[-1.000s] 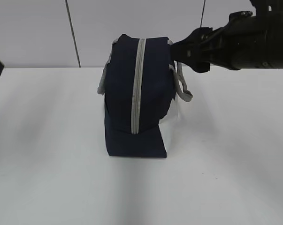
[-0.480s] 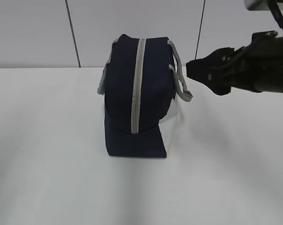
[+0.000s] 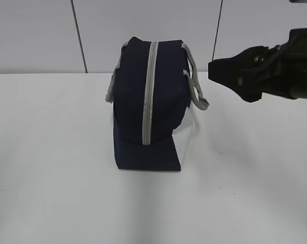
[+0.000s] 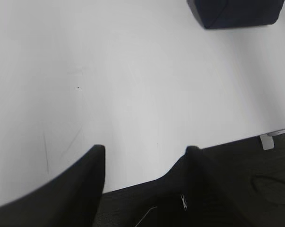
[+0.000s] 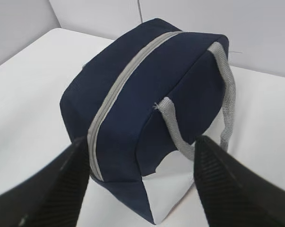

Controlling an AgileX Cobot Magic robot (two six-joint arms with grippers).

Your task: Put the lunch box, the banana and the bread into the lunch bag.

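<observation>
The dark navy lunch bag [image 3: 149, 107] stands upright in the middle of the white table, its grey zipper strip [image 3: 148, 91] shut along the top and front. It also shows in the right wrist view [image 5: 147, 109] and as a corner in the left wrist view [image 4: 234, 12]. My right gripper [image 3: 222, 73] is open and empty, in the air to the right of the bag's grey handle [image 3: 196, 89]; in its wrist view [image 5: 140, 146] the jaws stand wide apart. My left gripper [image 4: 144, 153] is open and empty over the table's near edge, out of the exterior view. The lunch box, banana and bread are hidden or out of view.
The white table [image 3: 51, 152] spreads bare around the bag. A grey panelled wall [image 3: 41, 35] stands behind it. The table's front edge and dark floor [image 4: 255, 179] show in the left wrist view.
My right gripper has drawn back to the right, away from the bag's handle, and sits slightly lower. The left arm's dark tip at the left edge has gone from the exterior view. The bag has not moved.
</observation>
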